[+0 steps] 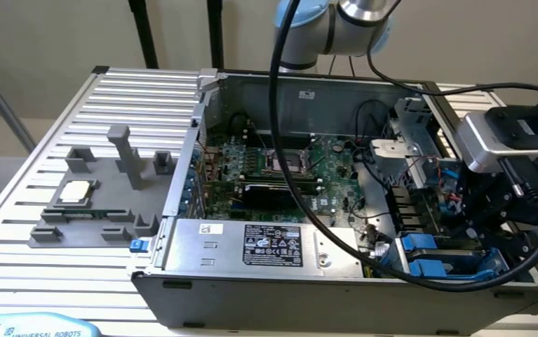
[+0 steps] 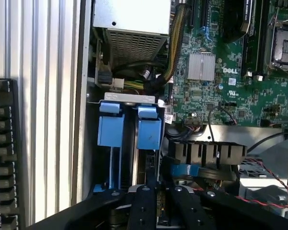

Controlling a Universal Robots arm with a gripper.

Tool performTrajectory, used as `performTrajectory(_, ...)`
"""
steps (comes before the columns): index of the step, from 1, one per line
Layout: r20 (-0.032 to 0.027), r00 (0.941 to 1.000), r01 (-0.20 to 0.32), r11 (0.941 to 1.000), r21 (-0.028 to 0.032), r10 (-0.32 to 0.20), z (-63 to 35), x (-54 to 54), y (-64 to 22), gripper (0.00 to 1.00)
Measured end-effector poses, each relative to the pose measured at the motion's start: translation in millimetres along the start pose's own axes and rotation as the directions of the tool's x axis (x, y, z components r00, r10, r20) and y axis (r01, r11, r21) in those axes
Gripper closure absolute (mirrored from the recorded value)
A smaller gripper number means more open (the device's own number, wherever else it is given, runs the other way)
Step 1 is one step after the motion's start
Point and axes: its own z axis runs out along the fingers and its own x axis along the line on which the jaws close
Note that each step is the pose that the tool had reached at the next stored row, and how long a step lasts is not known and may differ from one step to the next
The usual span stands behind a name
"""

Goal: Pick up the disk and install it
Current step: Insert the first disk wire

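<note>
The slatted table [image 1: 25, 232] carries an open computer case [image 1: 278, 288], its green motherboard [image 1: 278, 165] exposed and a silver power supply [image 1: 259, 246] along the near wall. At the case's near corner on the exterior view's right, the black gripper [image 1: 493, 232] hangs over the drive bay. The disk [image 2: 134, 129] stands on edge there between 2 blue bracket rails, and the fingers [image 2: 144, 206] are pressed nearly together around its end.

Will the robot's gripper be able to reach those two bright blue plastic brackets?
Probably yes: the gripper hangs just over the bright blue plastic brackets in the open grey metal computer case, nothing covering them.
</note>
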Motion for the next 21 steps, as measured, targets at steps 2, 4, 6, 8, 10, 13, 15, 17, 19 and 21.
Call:
performTrajectory(2, -0.0033, 0.9998, -0.021, 0.9998, 0.0018, 0.021, 0.4, 0.0, 0.0, 0.84)
performTrajectory(4, -0.0091, 0.9993, -0.037, 0.9993, 0.0008, 0.037, 1.0, 0.1, 0.0, 0.84)
performTrajectory(6, -0.0175, 0.9987, -0.048, 0.9989, -0.0025, 0.048, 1.4, 0.2, -0.4, 0.84)
performTrajectory(8, -0.0270, 0.9983, -0.052, 0.9986, -0.0064, 0.051, 1.8, 0.0, -1.3, 0.84)
performTrajectory(10, -0.0374, 0.9979, -0.054, 0.9985, -0.0099, 0.053, 2.2, -0.4, -2.9, 0.84)
performTrajectory(13, -0.0500, 0.9972, -0.056, 0.9983, -0.0144, 0.055, 3.0, -1.7, -5.9, 0.84)
performTrajectory(15, -0.0567, 0.9968, -0.057, 0.9982, -0.0176, 0.056, 3.6, -3.4, -7.6, 0.84)
performTrajectory(17, -0.0625, 0.9964, -0.058, 0.9981, -0.0195, 0.057, 4.2, -6.1, -8.6, 0.84)
performTrajectory(19, -0.0681, 0.9960, -0.059, 0.9981, -0.0206, 0.057, 4.8, -9.0, -9.0, 0.84)
performTrajectory(21, -0.0766, 0.9953, -0.061, 0.9979, -0.0223, 0.059, 5.4, -10.2, -9.1, 0.84)
